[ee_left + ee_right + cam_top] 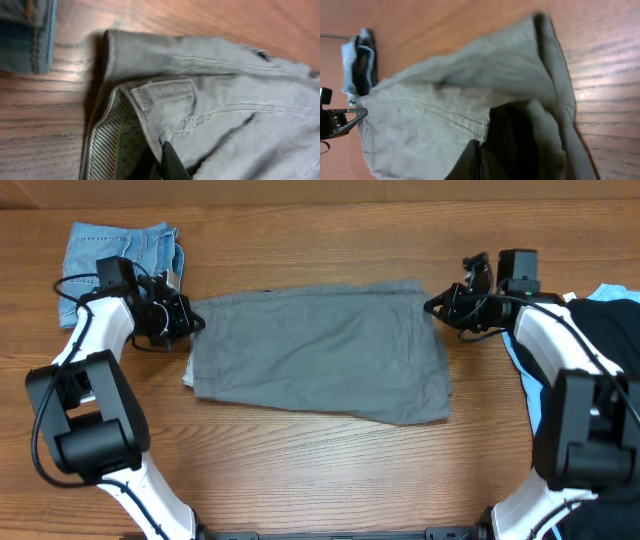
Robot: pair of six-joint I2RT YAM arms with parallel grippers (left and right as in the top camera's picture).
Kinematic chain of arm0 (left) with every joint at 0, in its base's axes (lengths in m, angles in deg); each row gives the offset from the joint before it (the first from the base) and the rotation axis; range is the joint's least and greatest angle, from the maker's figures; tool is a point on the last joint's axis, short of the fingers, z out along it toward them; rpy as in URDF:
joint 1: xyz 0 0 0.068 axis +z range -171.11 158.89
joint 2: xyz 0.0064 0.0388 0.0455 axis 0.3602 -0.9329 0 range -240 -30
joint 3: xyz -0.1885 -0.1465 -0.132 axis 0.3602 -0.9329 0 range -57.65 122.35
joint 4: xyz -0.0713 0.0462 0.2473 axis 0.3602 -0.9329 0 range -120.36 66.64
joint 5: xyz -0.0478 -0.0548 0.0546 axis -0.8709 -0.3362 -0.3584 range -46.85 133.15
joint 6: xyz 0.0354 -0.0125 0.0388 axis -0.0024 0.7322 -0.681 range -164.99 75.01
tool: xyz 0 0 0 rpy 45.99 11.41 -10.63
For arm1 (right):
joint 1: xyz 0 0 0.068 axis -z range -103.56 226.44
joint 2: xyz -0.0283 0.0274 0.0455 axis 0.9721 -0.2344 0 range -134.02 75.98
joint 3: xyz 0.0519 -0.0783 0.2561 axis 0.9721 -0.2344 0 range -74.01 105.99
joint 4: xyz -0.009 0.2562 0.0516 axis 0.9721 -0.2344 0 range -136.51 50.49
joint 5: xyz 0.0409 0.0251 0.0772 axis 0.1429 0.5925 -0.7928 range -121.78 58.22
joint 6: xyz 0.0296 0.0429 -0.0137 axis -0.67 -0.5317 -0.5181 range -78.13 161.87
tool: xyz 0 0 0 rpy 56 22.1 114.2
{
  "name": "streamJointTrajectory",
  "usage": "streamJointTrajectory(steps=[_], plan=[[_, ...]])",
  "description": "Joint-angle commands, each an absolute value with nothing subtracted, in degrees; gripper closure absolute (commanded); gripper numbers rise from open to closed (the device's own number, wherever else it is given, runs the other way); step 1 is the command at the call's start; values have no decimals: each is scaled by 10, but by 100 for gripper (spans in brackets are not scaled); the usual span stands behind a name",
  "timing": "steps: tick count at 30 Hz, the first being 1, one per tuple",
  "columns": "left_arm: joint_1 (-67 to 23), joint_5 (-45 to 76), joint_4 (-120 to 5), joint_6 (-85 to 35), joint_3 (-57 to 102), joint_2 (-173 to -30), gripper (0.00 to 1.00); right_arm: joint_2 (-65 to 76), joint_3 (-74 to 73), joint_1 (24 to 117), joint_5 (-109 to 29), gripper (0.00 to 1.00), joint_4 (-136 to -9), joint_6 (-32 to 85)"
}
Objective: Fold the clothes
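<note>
Wood-grain table (320, 480) runs under both my arms. Grey trousers (320, 355) lie flat across its middle in a rough rectangle. My left gripper (188, 320) is clamped on their far left corner. My left wrist camera shows a fingertip (170, 160) pinching the waistband beside a belt loop (165, 92), with striped whitish lining (107, 145) turned out. My right gripper (440, 308) is pinched tight on the far right corner, cloth bunched around its fingers (477, 162). Folded light-blue denim shorts (120, 252) sit at the far left, just behind my left gripper. A black garment (615, 330) lies over a pale-blue garment (528, 405) at the right edge.
</note>
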State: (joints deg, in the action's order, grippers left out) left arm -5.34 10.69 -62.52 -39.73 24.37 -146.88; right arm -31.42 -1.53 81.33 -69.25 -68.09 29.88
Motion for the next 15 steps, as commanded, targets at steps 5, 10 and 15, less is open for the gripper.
streamJointTrajectory(steps=[5,10,15], plan=[[-41,85,-620,-432,250,-1396,96,-248,-8,816,-688,96,-639,265],[-44,88,-603,-433,250,-1397,96,-250,-8,816,-672,96,-593,235],[-53,123,-580,-427,250,-1399,96,-260,-8,816,-633,96,-567,220]])
